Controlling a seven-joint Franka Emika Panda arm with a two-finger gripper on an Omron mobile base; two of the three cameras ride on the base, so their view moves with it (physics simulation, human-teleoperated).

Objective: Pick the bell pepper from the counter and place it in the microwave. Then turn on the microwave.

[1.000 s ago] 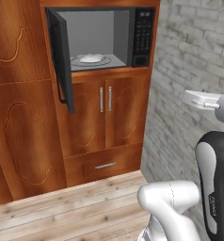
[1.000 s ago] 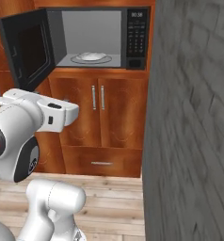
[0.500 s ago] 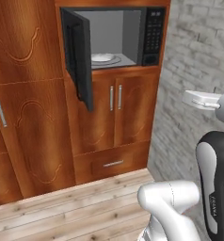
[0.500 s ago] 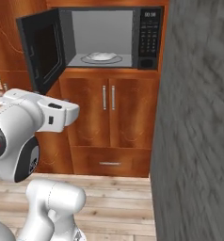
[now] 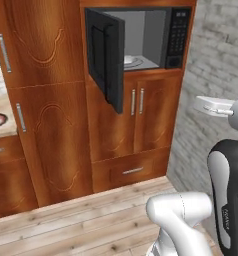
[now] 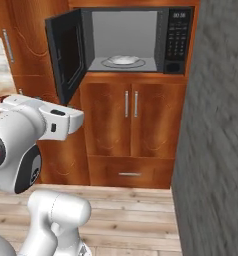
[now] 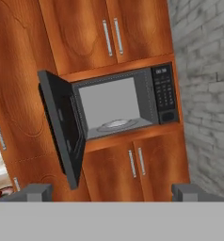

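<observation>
No text reads clearly: the microwave [image 6: 136,42] keypad markings (and its small display) are too blurred.

I'm in a home kitchen. Black built-in microwave [image 6: 136,40] set into tall wooden cabinetry, its door [image 5: 106,55] swung open on a grey interior with a glass turntable [image 6: 123,61] and a button keypad [image 7: 164,93] at the side. Double cabinet doors [image 6: 131,120] with metal bar handles below it, a drawer [image 5: 128,171] under those. Slice of beige stone counter [image 5: 0,127] at the far left. Grey brick wall [image 5: 216,75] on the right, pale wood plank floor [image 5: 81,225].
</observation>
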